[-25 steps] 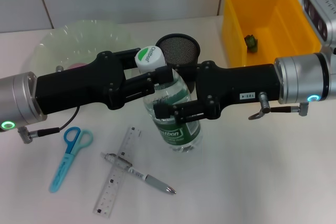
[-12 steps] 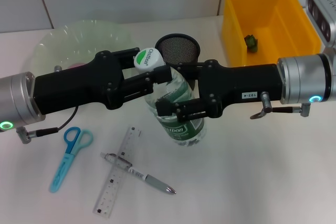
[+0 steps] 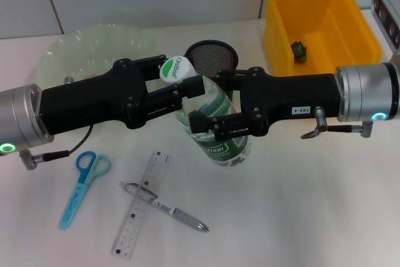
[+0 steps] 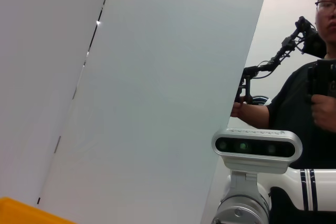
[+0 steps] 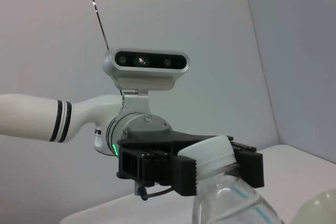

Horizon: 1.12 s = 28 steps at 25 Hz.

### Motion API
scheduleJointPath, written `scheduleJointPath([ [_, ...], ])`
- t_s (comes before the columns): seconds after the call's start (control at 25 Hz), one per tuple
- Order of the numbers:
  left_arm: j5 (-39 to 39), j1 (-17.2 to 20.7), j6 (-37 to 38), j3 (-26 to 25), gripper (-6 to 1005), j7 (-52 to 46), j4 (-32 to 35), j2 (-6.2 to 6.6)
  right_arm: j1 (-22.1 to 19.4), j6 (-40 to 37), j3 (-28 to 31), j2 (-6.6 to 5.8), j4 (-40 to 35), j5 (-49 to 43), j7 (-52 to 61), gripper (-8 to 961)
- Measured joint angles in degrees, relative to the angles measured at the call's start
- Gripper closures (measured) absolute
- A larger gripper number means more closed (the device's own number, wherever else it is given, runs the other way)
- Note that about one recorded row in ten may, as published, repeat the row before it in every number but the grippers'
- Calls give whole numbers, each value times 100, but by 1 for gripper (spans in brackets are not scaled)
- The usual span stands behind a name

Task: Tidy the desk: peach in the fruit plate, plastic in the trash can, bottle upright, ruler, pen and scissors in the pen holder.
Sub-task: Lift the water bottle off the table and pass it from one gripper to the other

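**Both grippers clamped on one tilted bottle, mid-desk**

Near edge, left of centre: one clear ruler (image 3: pixel 139 207), long axis running near-left to far-right. One pen (image 3: pixel 166 207) lies across it, tip pointing near-right, so the two touch and cross. One pair of blue scissors (image 3: pixel 82 179) sits just left of them, handles at the far end, blades pointing to the near side. All three flat on the desk (image 3: pixel 312 217).

Middle: one plastic bottle (image 3: pixel 219 132) with green label, held off vertical. Its white cap (image 3: pixel 176 69) leans far-left; the base points near-right. Cannot tell whether the base touches the desk.

Left gripper (image 3: pixel 181 89) comes in from the left, fingers closed on the bottle's neck and shoulder just under the cap. Right gripper (image 3: pixel 209 114) comes in from the right, fingers closed round the bottle's body at the label. The right wrist view shows the cap (image 5: pixel 210 153) with the left gripper (image 5: pixel 184 169) clamped around the neck.

Far side: one black mesh pen holder (image 3: pixel 212 57) just behind the bottle. One pale green fruit plate (image 3: pixel 94 48) at far left, partly hidden by the left arm. One yellow trash can (image 3: pixel 315 23) at far right, with one small dark green item (image 3: pixel 300 49) inside.
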Motion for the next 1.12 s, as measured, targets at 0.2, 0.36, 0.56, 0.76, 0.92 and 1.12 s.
scheduleJointPath([
  [0.2,0,7,2,-6,545,0,7,-1,8,-2,0,-1,3,1,0,143],
  [0.36,2,4,2,-6,545,0,6,0,17,-4,1,6,24,12,0,143],
  [0.56,11,4,3,-4,545,18,-3,0,27,-6,-18,19,41,66,-1,143],
  [0.76,17,11,4,-4,545,47,-8,-1,29,-8,-41,23,44,97,-11,142],
  [0.92,19,31,3,-3,546,61,-14,-1,29,-18,-47,24,44,97,-14,143],
  [1.12,24,35,-10,-2,546,63,-15,0,16,-84,-12,24,44,102,-63,144],
])
